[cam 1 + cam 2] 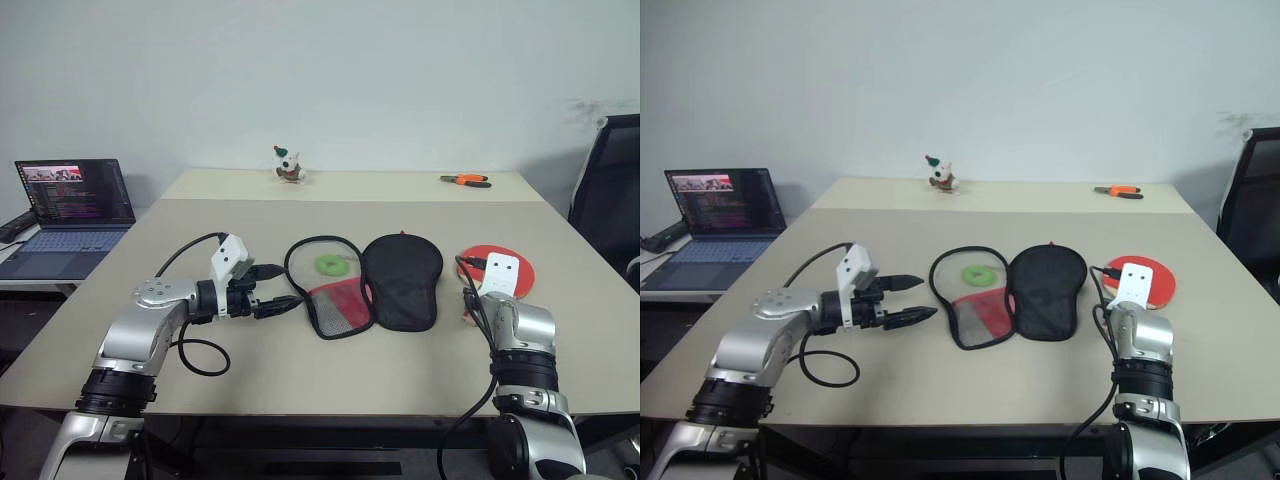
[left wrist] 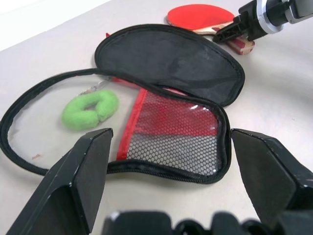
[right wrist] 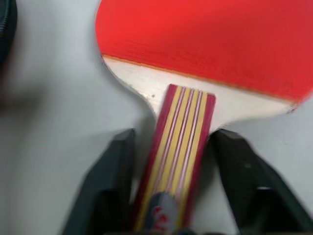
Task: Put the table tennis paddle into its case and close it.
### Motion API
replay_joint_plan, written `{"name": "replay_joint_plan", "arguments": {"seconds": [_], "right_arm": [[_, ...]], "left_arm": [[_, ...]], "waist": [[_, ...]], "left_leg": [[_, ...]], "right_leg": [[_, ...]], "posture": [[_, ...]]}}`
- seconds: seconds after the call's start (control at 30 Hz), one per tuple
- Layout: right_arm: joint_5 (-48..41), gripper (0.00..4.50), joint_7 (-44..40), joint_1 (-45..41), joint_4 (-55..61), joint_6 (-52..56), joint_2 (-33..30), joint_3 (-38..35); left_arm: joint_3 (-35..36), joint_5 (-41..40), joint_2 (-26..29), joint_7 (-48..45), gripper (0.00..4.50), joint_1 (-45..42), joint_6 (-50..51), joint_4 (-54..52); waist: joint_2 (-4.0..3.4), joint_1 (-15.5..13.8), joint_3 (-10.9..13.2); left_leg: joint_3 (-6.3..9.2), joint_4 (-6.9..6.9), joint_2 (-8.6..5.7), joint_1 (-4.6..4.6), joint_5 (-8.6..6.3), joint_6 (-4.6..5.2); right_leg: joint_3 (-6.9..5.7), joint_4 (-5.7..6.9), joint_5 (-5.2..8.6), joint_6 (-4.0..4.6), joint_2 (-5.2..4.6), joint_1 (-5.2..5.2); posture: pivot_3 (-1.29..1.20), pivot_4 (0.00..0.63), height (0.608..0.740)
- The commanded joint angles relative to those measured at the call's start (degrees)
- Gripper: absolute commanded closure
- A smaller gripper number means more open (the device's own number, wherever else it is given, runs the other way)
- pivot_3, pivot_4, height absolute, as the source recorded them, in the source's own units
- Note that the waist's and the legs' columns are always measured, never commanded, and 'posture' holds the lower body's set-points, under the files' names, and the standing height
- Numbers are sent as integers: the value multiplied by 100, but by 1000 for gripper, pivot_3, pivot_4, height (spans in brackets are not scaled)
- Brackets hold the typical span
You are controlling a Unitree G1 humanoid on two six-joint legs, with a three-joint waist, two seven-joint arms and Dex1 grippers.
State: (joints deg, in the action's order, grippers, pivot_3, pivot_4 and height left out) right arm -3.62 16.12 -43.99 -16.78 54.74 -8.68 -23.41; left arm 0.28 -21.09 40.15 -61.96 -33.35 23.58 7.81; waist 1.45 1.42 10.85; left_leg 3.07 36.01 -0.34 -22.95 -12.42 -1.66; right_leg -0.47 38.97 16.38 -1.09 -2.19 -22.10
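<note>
The table tennis paddle (image 1: 478, 257) lies red face up on the table at the right, its striped wooden handle pointing toward me. My right gripper (image 3: 175, 134) is open around that handle, one black finger on each side. The case (image 1: 402, 280) lies unzipped and spread flat at the table's middle, black half on the right, red-and-mesh half (image 1: 335, 300) on the left. A lime-green fob (image 1: 332, 265) rests inside the mesh half. My left gripper (image 1: 290, 288) hovers open just left of the case, pointing at it, nothing between its fingers (image 2: 93, 166).
An open laptop (image 1: 75, 205) sits on a side desk at the far left. A small figurine (image 1: 288, 165) and orange-handled pliers (image 1: 466, 180) lie near the table's far edge. A black chair (image 1: 610, 195) stands at the right. Bare tabletop (image 1: 300, 380) runs along the near edge.
</note>
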Motion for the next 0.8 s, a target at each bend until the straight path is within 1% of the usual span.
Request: {"name": "replay_joint_plan", "arguments": {"seconds": [0.03,0.07,0.13,0.2,0.27,0.4,0.5,0.6,0.67,0.8], "right_arm": [[77,3332,200,2,-154,-179,-250,-131],[72,3434,189,-33,-145,-259,-290,-112],[73,3434,136,-91,-84,-407,-358,-48],[107,3434,-42,-142,158,-571,-468,168],[48,3434,-123,-193,461,-502,-504,256],[-80,3434,-389,-257,1572,-65,-477,574],[-253,3434,-406,-301,2220,561,-123,646],[-392,3434,-282,-284,2639,1197,453,599],[-362,3434,-281,-206,2786,1321,694,713],[-290,3434,-370,-110,2696,1226,853,910]], "left_arm": [[120,-8,81,-8,307,-33,-65,-179],[122,-11,81,-4,307,-31,-63,-184],[124,-15,84,-3,307,-24,-57,-196],[128,-21,91,-3,307,-14,-43,-211],[141,-30,105,-1,307,6,-34,-226],[181,-58,137,0,307,55,-3,-254],[208,-104,144,-15,307,77,29,-268],[235,-192,132,-66,307,82,67,-296],[247,-244,134,-92,307,77,107,-327],[252,-224,162,-52,307,48,107,-288]], "waist": [[0,-2,0],[0,-2,0],[0,-2,0],[-11,-2,7],[-19,16,12],[-31,99,19],[-32,162,19],[-32,185,18],[-32,174,18],[-33,126,19]], "left_leg": [[0,-1,-1,0,0,0],[0,-2,-2,0,0,0],[-1,-2,-2,0,0,0],[-1,-2,-2,-3,0,0],[-3,-4,-3,-11,0,0],[-5,-23,7,-20,-1,1],[-4,-25,21,-46,-1,1],[-4,-19,35,-81,0,0],[-4,-17,37,-84,0,0],[-5,-11,18,-91,1,0]], "right_leg": [[0,0,0,0,-1,0],[0,-1,0,0,-2,0],[0,-1,0,0,-1,-1],[-1,-1,0,0,-2,-3],[4,2,0,-1,-2,-19],[10,4,2,4,5,-41],[14,9,4,10,7,-76],[12,21,0,16,12,-115],[6,22,-1,19,14,-117],[4,20,-2,20,15,-117]], "posture": [[0,150,740],[0,150,740],[0,150,740],[0,150,740],[0,150,740],[0,150,740],[0,150,740],[0,150,740],[0,150,740],[0,150,740]]}}
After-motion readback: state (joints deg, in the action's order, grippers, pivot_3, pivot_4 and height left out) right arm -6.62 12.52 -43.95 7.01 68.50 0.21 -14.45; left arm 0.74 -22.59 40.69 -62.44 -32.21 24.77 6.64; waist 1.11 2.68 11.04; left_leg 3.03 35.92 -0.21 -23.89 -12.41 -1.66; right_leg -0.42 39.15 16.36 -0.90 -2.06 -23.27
